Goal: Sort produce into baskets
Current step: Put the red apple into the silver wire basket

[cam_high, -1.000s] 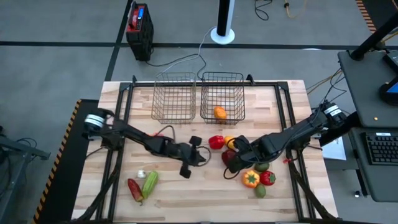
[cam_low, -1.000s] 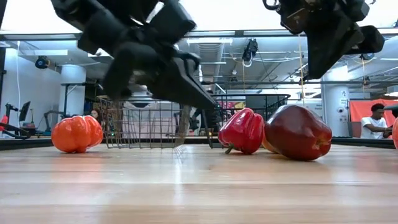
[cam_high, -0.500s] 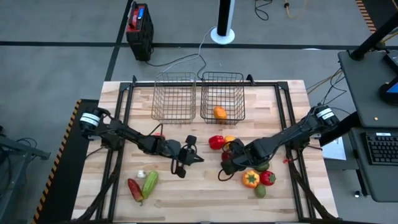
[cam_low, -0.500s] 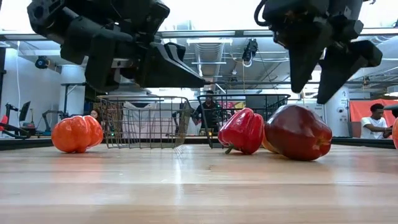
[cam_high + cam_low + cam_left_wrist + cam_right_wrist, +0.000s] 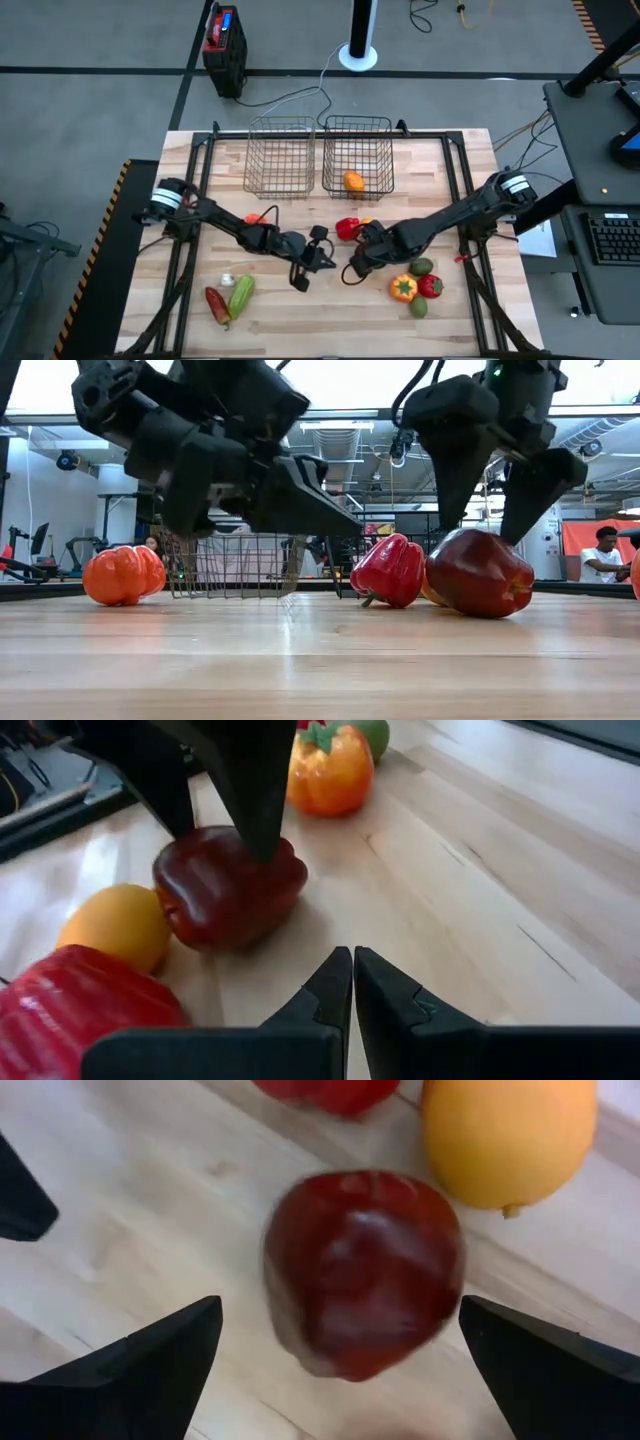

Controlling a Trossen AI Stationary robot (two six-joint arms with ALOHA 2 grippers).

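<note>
Dark red pepper point(image 5: 362, 1272) lies on the table point(image 5: 300, 310) near the middle, on its side. Its stem end looks turned toward the yellow fruit point(image 5: 505, 1135), though the right wrist view is blurred, so that is a guess at best. It is squat, with no strong long axis.

Right gripper point(image 5: 340, 1345) hangs over the dark red pepper with its fingers point(image 5: 150, 1355) spread wide, one on each side of the pepper and apart from it. Low view shows both finger tips coming down at the pepper's top, nothing grasped. In the high view the right gripper point(image 5: 358, 262) sits just left of the orange pepper point(image 5: 403, 288).

Left gripper point(image 5: 352, 982) is clenched shut and empty, pointing at the dark red pepper from the left with bare table between.

Next to the dark red pepper: the yellow fruit touching it, a bright red pepper point(image 5: 392, 569) just beside. An orange fruit point(image 5: 353, 181) lies in the right basket point(image 5: 357, 130); the left basket point(image 5: 279, 135) is next to it.

A second ago the right fingers were closed and higher above the pepper; they have since opened fully and dropped around it. The left gripper moved back left at the half second, now back near the middle. The pepper itself has not shifted.
</note>
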